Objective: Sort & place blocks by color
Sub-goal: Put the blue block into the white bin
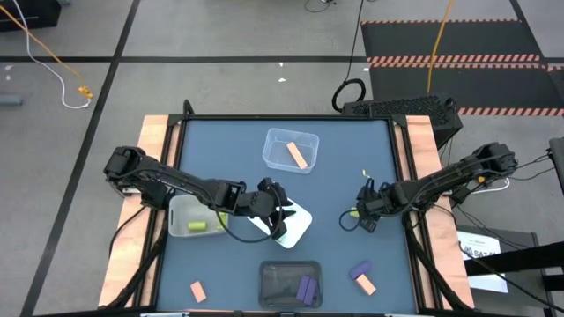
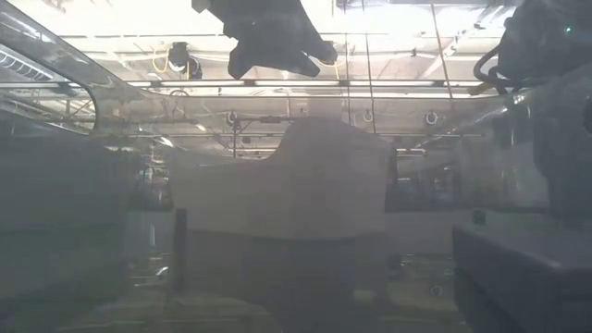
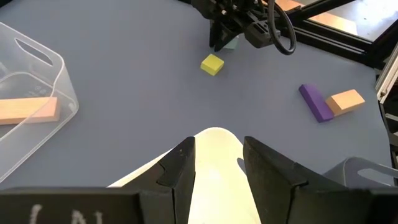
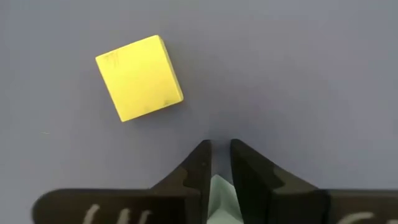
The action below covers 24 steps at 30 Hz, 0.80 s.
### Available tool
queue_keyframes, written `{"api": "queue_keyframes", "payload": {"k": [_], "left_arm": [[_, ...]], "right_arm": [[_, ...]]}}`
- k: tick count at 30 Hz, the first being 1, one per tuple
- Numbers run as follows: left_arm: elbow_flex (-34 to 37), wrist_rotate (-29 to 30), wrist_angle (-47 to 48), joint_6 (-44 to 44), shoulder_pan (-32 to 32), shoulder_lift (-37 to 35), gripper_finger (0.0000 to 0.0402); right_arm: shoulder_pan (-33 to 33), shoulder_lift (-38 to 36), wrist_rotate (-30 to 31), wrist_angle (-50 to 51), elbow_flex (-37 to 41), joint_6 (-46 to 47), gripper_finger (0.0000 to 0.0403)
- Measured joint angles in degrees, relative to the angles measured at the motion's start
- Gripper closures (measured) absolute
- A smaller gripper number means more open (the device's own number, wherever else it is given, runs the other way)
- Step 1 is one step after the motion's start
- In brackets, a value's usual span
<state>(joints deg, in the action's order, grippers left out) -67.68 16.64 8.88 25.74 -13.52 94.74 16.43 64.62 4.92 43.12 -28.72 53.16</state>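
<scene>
We see the right gripper point(image 4: 221, 163) at a mint block point(image 4: 221, 198) just beside the yellow cube point(image 4: 139, 77), which sits skewed. The left gripper point(image 3: 217, 162) gapes empty over the white board point(image 1: 298, 227).

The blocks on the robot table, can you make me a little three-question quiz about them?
1. True or false: the clear bin at the table's far side holds a salmon-orange block.
2. What is the right hand pinching? A) a mint-teal block B) a purple block C) nothing
3. Fill in: the left hand hovers open over the ____ board.

Key: 1 true; 2 C; 3 white
</scene>
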Motion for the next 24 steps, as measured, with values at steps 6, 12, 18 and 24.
{"api": "queue_keyframes", "payload": {"k": [6,12,18,24], "left_arm": [[0.00,0.00,0.02,-0.19,0.00,0.00,0.0266],[0.00,0.00,0.04,-1.07,0.00,0.00,0.0266],[0.00,0.00,0.14,-1.07,0.00,0.02,0.0266],[0.00,0.00,0.17,-1.09,0.00,0.02,0.0266]], "right_arm": [[0.00,-0.22,-0.58,-0.19,0.01,1.64,0.0262],[0.00,-2.45,-0.73,2.10,0.01,0.14,0.0182],[0.01,-5.43,-2.66,9.39,0.01,11.20,0.0145],[0.04,-5.30,-4.34,9.26,0.03,19.80,0.0142]]}}
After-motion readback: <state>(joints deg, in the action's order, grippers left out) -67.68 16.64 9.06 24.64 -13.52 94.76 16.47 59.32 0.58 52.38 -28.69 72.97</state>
